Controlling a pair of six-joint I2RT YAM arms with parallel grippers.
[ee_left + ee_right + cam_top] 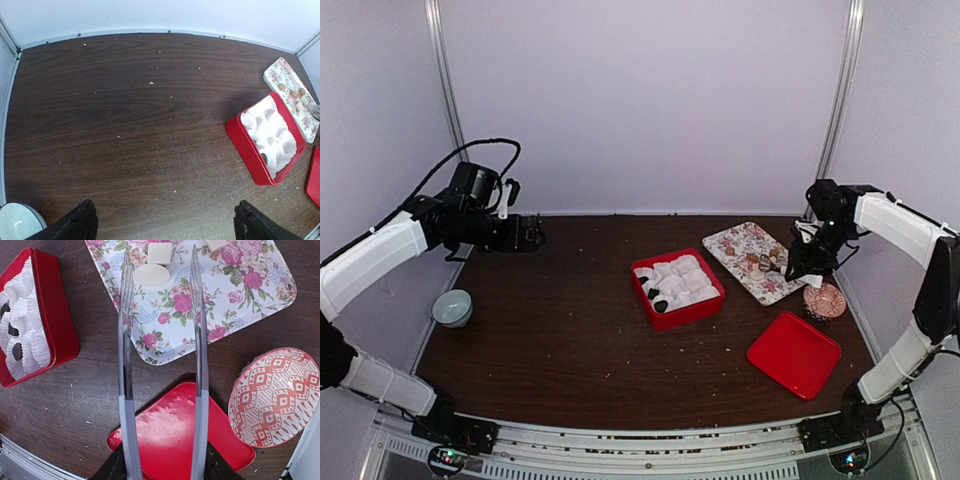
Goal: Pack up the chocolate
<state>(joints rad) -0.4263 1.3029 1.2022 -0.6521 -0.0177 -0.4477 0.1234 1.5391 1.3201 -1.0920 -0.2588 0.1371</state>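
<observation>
**Right side crowded, left half open**

The right arm (905,225) reaches over the floral tray (240,295) at the far right of the bench (550,330). Its jaws are clamped on a pair of metal tongs (125,365). The tong tips stand apart with nothing between them, either side of a round pale piece of chocolate (152,275) on the tray. More chocolate, dark lumps (17,351), sits in white paper cups (30,347) at the near left end of the red box (690,313). The box lies right of the bench's middle, just beside the tray's left edge.

Room is tight on the right. Only a narrow strip of wood parts the tray's near edge from the red lid (170,440) at the near right corner. The patterned dish (275,395) sits at the right edge, just beside both.

The left arm (380,250) hangs over the far left corner, jaws wide apart and holding nothing. A small bowl (452,308) rests at the left edge. Between it and the box runs a wide stretch of crumb-flecked wood.
</observation>
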